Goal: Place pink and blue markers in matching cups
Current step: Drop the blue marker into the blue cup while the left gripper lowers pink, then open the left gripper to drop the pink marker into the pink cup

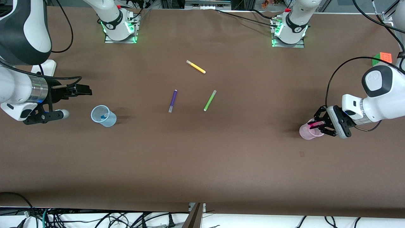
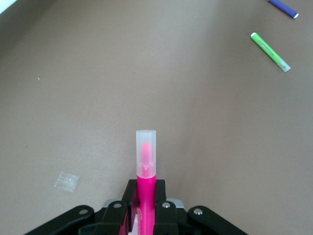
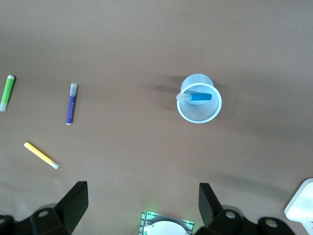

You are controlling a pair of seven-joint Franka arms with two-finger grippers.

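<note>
The pink marker lies tilted in my left gripper, which is shut on it just above the mouth of the pale pink cup at the left arm's end of the table. In the left wrist view the marker sticks out from between the fingers, pale cap outward. The blue marker stands inside the pale blue cup at the right arm's end; it also shows in the right wrist view, in the cup. My right gripper hangs open and empty beside the blue cup.
A purple pen, a lime-green pen and a yellow pen lie mid-table. A colour cube sits at the left arm's end near the table edge. A small clear scrap lies on the brown table by the pink cup.
</note>
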